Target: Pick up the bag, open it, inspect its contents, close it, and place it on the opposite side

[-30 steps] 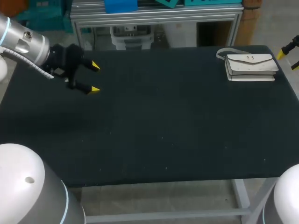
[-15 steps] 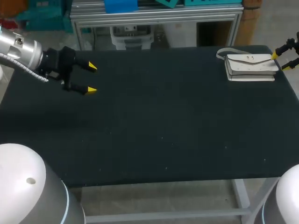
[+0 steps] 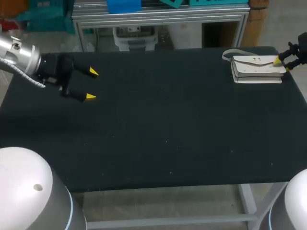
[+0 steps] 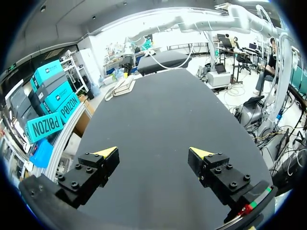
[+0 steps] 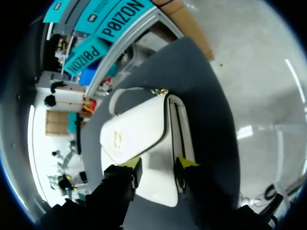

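Head view: white handbag lies flat at the bench's far right corner. The right gripper has slid in from the edge to its right end, while the left gripper backed off leftward.

Left wrist view: left gripper wide apart, empty, handbag well ahead.

Right wrist view: right gripper parted over the handbag's end, nothing clamped (pick-up step, I'd say). Next it needs to lower and pinch.
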Available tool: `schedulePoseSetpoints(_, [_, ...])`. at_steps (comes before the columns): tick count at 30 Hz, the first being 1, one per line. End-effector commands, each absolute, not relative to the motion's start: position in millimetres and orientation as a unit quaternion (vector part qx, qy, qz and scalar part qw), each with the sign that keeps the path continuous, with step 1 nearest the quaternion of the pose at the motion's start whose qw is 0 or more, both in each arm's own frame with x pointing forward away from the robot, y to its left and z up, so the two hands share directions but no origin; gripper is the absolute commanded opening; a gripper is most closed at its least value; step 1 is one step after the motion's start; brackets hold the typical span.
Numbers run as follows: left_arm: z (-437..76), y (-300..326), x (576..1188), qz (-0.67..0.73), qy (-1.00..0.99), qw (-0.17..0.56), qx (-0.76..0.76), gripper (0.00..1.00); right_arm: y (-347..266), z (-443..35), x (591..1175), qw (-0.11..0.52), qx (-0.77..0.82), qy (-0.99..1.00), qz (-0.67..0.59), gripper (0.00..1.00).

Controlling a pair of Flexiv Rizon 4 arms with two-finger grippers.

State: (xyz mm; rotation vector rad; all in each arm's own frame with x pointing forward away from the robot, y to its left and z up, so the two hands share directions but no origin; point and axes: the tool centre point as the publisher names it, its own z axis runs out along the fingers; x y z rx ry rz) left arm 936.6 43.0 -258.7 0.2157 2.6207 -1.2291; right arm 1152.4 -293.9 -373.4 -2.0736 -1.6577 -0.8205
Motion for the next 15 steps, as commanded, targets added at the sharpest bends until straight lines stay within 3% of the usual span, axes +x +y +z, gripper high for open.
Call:
schedulePoseSetpoints(1, [-261, 44, 942, -0.415, 0.900, 0.112, 0.075, 1.00, -296, -378, 1165, 0.201, -0.726, -0.594, -0.282, 0.34])
schedulePoseSetpoints(2, [-262, 44, 942, -0.413, 0.901, 0.112, 0.075, 1.00, -294, -379, 1165, 0.202, -0.726, -0.595, -0.282, 0.28])
schedulePoseSetpoints(3, [-263, 44, 943, -0.408, 0.903, 0.110, 0.071, 1.00, -293, -379, 1165, 0.202, -0.725, -0.595, -0.282, 0.09])
schedulePoseSetpoints(4, [-265, 43, 944, -0.404, 0.907, 0.104, 0.067, 1.00, -291, -379, 1165, 0.202, -0.724, -0.595, -0.283, 0.00])
schedulePoseSetpoints(15, [-297, 41, 948, -0.350, 0.934, 0.066, 0.027, 1.00, -274, -379, 1158, 0.210, -0.707, -0.606, -0.297, 0.00])
